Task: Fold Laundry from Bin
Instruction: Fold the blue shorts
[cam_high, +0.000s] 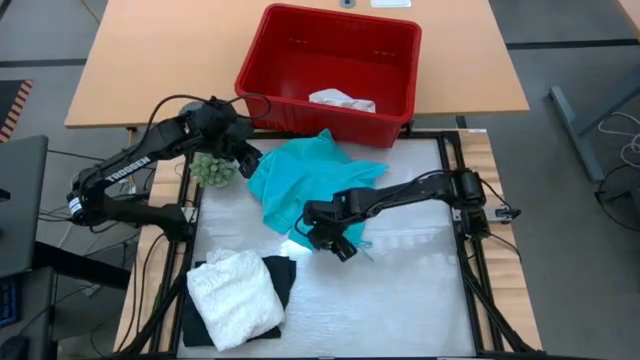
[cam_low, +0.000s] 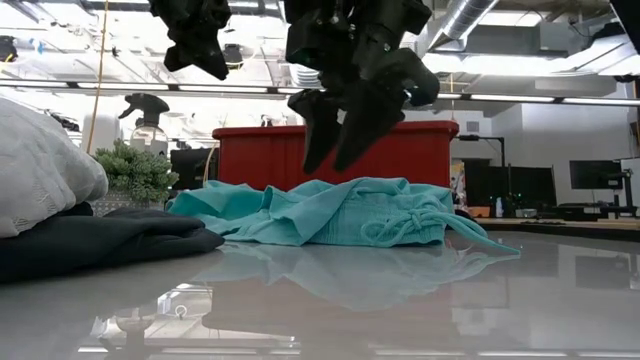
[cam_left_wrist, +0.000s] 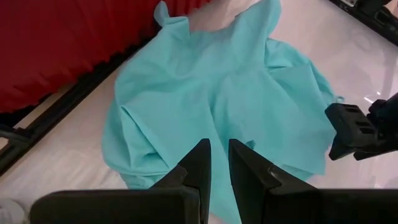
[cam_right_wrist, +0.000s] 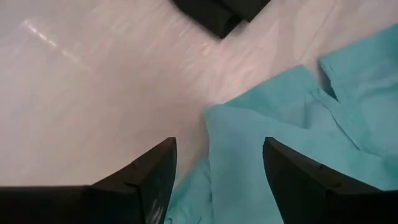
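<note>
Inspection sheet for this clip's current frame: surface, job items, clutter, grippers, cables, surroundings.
Surface: glossy white mat on the table, framed by dark rails.
Job's things: teal garment crumpled on the mat near the red bin; a white garment in the bin; a white lacy garment piled on a black garment.
Clutter: small green plant.
Grippers: left gripper shut, above the teal garment's edge; right gripper open, over its opposite edge.
Cables: black cables left of the mat.
Surroundings: wooden tabletop; spray bottle behind.
</note>
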